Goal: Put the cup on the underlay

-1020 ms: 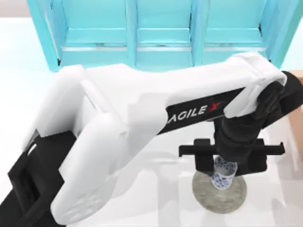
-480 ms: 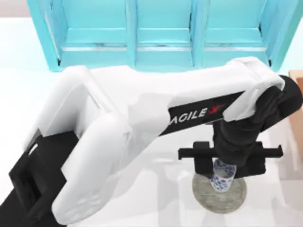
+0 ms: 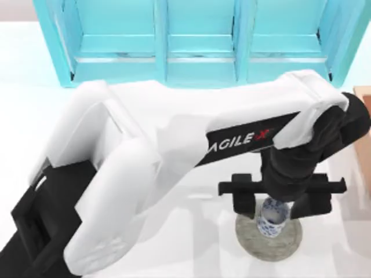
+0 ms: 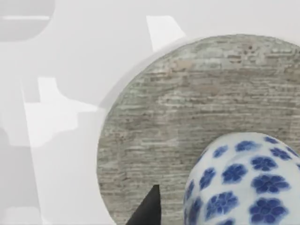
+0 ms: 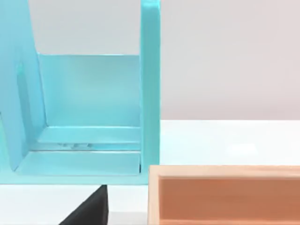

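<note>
The cup [image 3: 272, 220], white with blue flowers, stands upright on the grey round underlay [image 3: 249, 238] at the right front of the table. My left gripper [image 3: 273, 204] hangs straight above it, reaching in from the left, its black fingers [image 3: 243, 200] on either side of the cup. In the left wrist view the cup [image 4: 243, 183] sits on the underlay [image 4: 154, 126], and bare grey disc shows between it and one dark fingertip [image 4: 147, 210], so the gripper is open. The right wrist view catches a dark part of my right gripper [image 5: 89, 211], parked by the box.
A turquoise cabinet [image 3: 197, 40] spans the back of the table and appears close in the right wrist view [image 5: 89, 117]. An orange-brown wooden box [image 3: 364, 95] sits at the right edge, also right before the right wrist camera [image 5: 225, 197]. My left arm's white links cover the table's middle.
The cup has come down a little and stands straighter on the disc. The left gripper's fingers have spread slightly away from it. The arm has barely moved.
</note>
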Robot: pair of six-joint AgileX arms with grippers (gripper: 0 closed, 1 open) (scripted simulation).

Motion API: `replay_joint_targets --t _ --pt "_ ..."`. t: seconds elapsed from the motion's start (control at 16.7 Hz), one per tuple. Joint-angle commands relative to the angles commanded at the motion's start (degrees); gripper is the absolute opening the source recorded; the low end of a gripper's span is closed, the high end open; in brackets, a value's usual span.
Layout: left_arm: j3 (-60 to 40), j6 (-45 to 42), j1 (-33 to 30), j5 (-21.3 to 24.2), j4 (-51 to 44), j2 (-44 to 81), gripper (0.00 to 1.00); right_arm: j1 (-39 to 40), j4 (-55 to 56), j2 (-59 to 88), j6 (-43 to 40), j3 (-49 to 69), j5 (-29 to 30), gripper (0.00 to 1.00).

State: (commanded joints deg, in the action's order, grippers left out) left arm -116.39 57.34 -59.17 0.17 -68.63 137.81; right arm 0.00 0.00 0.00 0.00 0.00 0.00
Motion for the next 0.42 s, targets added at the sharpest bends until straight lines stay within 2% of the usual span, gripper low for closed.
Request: replay_joint_targets --t 0.06,0.12,0.42 --pt "0.0 0.0 0.0 0.0 0.0 0.0 0.98 0.0 0.0 0.0 0.0 0.0 0.0 1.0" --pt "0.0 0.0 0.0 0.0 0.0 0.0 1.0 0.0 0.0 0.0 0.0 0.0 0.0 1.0" --pt "0.0 0.0 0.0 0.0 0.0 0.0 1.0 0.0 0.0 0.0 0.0 0.0 0.0 1.0"
